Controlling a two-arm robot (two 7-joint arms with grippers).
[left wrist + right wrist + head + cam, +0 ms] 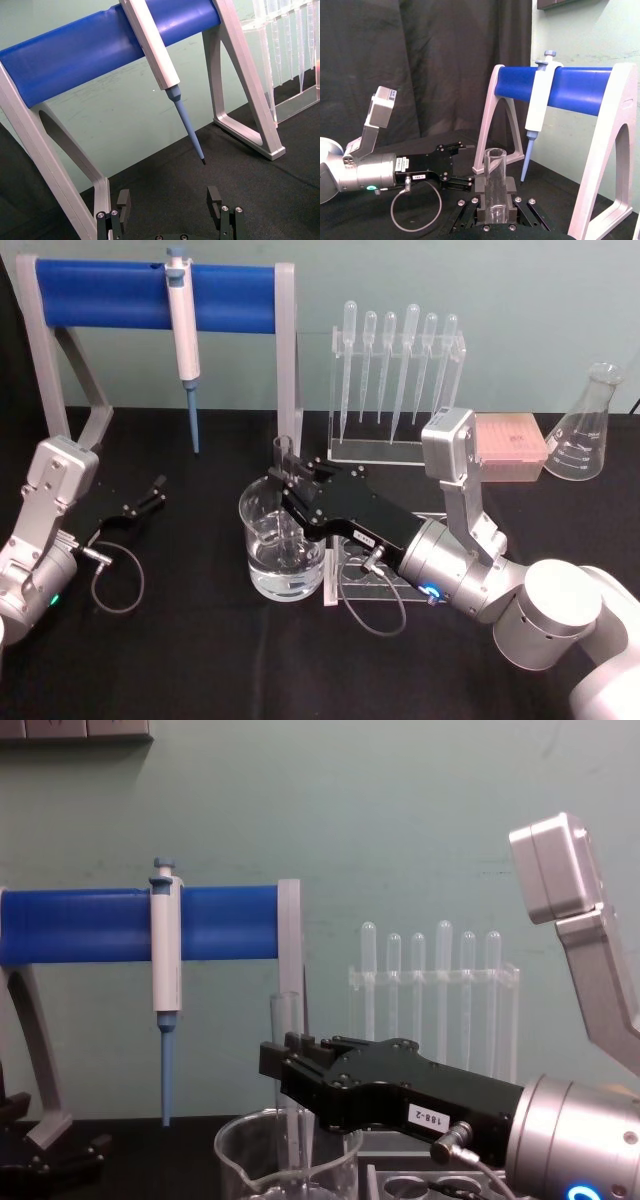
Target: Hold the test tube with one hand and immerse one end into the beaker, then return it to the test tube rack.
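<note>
The right tool (288,480) is out over the beaker (262,575), clenched on the test tube (283,450) a little below its open rim. That high grip leaves the long lower part free to go down past the glass wall while the black jaws stand above the beaker's rim. From the chest view the tube hangs close to upright, with a slight lean, its rounded end well inside the beaker. Clear liquid fills the lower part of the beaker. Whether the tip has actually broken the liquid I cannot tell, though it looks at or very close to the waterline.

So this reads as the dip itself, the middle of the job. The beaker sits on the black surface (200,660) just beside the test tube rack (375,1178), which lies under the right forearm. That makes for a short trip back: a straight lift to clear the rim, then a small shift across to an open hole. The risk is knocking glass on glass on the way out, so a vertical withdrawal seems wise.

The left tool (152,495) is parked low at the left of the surface, jaws spread wide with nothing between them, well apart from the beaker and out of the working arm's way.
</note>
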